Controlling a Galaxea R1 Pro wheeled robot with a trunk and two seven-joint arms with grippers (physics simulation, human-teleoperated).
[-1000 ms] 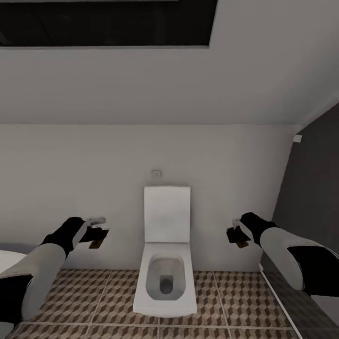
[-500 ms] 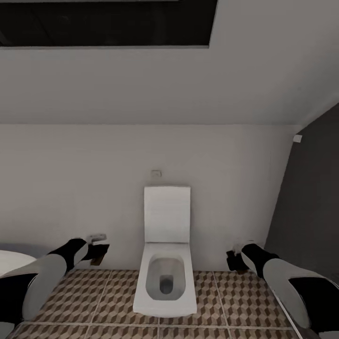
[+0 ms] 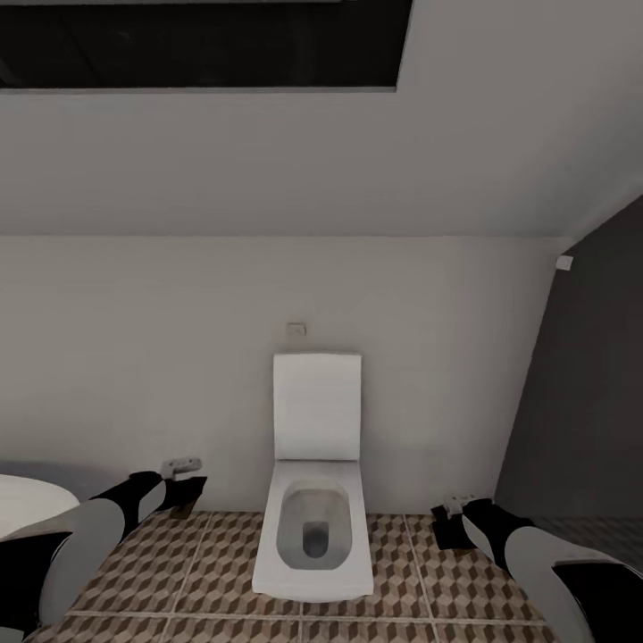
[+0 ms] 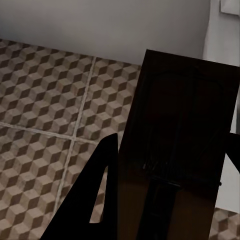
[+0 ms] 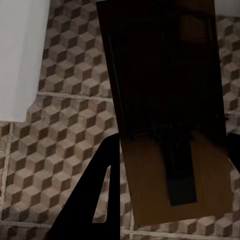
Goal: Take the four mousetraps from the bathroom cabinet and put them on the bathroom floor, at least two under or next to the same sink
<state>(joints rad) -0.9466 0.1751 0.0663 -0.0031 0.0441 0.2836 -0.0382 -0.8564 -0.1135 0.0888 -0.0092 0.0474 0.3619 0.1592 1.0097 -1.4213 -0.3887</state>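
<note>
Each gripper holds one mousetrap, a small brown wooden board with dark metal parts. In the head view my left gripper (image 3: 183, 494) hangs low over the bathroom floor (image 3: 179, 572), left of the toilet. My right gripper (image 3: 448, 527) hangs low on the toilet's right. The left wrist view shows the left gripper (image 4: 170, 145) shut on a mousetrap (image 4: 180, 125) above the cube-patterned floor (image 4: 45, 100). In the right wrist view, the right gripper (image 5: 172, 145) is shut on another mousetrap (image 5: 165, 90) over the tiles (image 5: 65, 150). The cabinet and sink are out of view.
A white toilet (image 3: 314, 500) with its lid up stands against the white back wall, between my arms. A rounded white fixture (image 3: 22, 500) shows at the left edge. A dark wall (image 3: 580, 402) closes off the right side.
Both arms have come down toward the floor, each still carrying its mousetrap. The toilet and walls stay where they were in the picture.
</note>
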